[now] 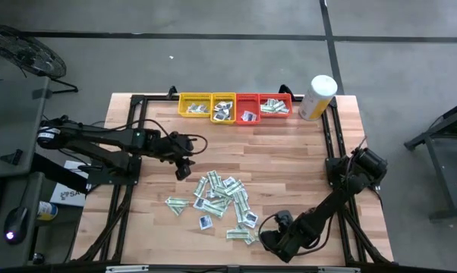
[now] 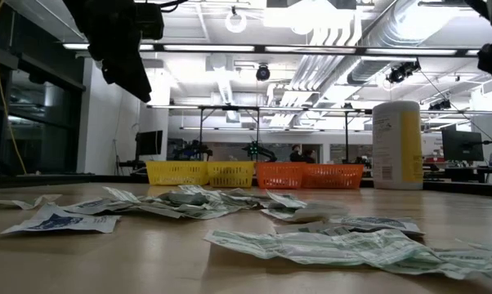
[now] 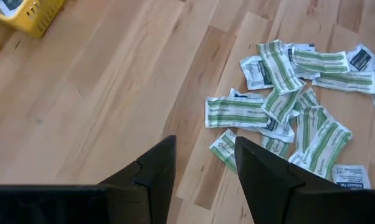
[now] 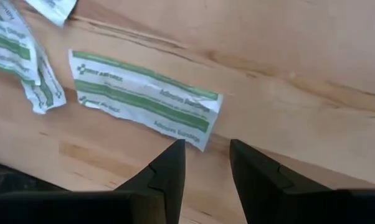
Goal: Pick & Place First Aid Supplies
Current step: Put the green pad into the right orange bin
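My right tool (image 4: 204, 163) hangs open just short of a flimsy paper strip (image 4: 144, 98); I judge its near corner best to pinch.

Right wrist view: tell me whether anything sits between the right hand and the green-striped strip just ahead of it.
Nothing visible does. The right hand is open and empty, low over bare wood, and the green-striped strip lies flat directly ahead of its fingertips, with its near corner close to them. The other packets lie off to one side, clear of that path.
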You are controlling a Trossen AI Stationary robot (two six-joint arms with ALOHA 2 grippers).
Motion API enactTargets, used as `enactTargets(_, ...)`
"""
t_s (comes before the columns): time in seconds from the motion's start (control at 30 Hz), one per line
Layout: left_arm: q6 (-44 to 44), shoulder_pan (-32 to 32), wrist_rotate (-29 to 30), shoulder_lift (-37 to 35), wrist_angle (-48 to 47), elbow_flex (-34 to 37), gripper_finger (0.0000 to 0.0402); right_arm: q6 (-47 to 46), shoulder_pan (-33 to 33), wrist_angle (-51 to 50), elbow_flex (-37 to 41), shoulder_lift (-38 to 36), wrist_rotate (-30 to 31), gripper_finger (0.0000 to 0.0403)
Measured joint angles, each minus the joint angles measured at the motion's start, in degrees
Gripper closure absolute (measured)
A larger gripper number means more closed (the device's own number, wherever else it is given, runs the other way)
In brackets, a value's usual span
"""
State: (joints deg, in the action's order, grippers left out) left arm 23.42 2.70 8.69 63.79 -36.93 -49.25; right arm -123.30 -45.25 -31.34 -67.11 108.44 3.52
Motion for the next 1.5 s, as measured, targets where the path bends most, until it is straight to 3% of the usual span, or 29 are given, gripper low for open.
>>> enactTargets(1.5,-0.63,-0.04,0.96,0.04,-0.26,-0.02,0.0239,5.02,3.15,6.28,0.09,2.78,4.60,0.0292)
